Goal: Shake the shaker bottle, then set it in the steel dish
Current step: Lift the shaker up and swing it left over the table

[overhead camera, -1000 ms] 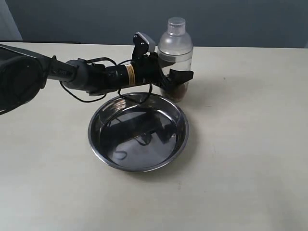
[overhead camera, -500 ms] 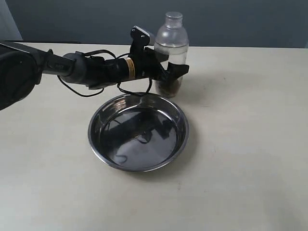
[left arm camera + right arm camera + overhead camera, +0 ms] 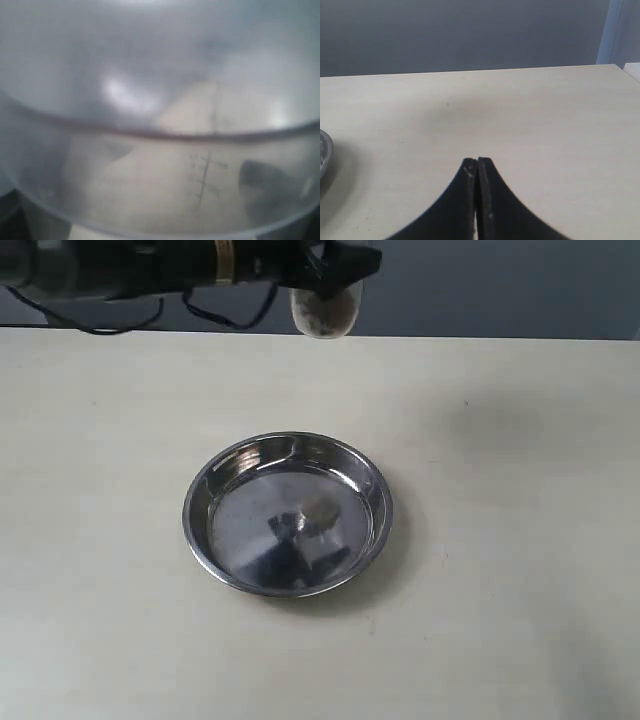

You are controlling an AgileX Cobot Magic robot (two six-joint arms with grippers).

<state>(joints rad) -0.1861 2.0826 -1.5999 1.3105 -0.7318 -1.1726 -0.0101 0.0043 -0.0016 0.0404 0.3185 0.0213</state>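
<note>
Exterior view: the left hand (image 3: 332, 264) pinches the shaker bottle (image 3: 323, 312), which is raised clear of the steel dish (image 3: 290, 440). Only the bottle's brown-flecked base is in frame. The dish sits on the counter (image 3: 520, 540). Frosted plastic fills the left wrist view. The right hand (image 3: 476, 166), fingers pressed together, hovers over the counter, with the dish's edge in its view.

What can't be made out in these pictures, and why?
Exterior view: the bottle shows only its base; the top edge cuts off its cap and most of the left gripper.
Left wrist view: the blurred bottle wall fills the frame, hiding the gripper.
Right wrist view: the dish is a sliver at the edge.
</note>
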